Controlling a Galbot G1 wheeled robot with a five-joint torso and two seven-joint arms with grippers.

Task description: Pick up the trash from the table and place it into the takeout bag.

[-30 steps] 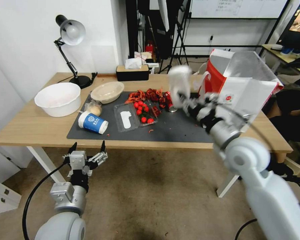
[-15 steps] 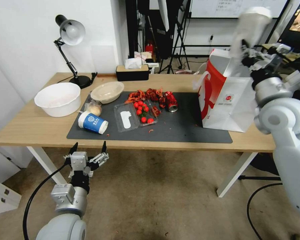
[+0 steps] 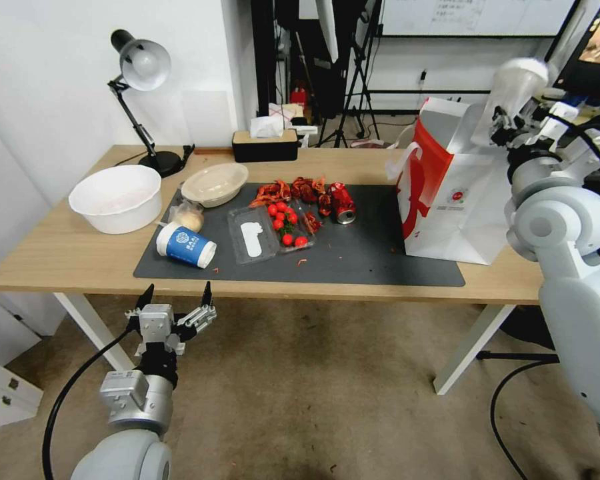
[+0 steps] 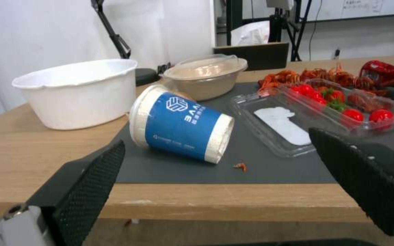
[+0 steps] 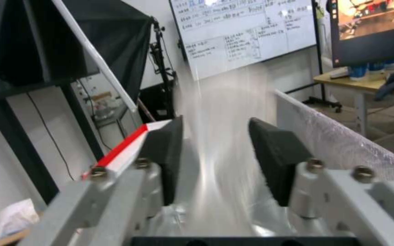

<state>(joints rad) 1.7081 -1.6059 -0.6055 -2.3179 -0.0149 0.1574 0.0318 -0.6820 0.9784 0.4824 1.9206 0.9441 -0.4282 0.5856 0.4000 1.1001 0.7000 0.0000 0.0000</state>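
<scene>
Our right gripper (image 5: 215,160) was releasing the clear plastic cup (image 3: 513,93) directly above the takeout bag (image 3: 457,193); our left gripper (image 3: 175,308) stood open.

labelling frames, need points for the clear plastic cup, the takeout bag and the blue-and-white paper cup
clear plastic cup (image 3: 517,90), head view, on its upper wall.
takeout bag (image 3: 457,220), head view, on its white front panel.
blue-and-white paper cup (image 4: 185,128), left wrist view, on its blue side.

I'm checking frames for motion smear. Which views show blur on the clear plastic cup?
Right wrist view: the clear plastic cup smears into pale streaks between the right gripper pads. Head view: the cup is only slightly soft. Left wrist view: the blue-and-white paper cup is crisp.
</scene>
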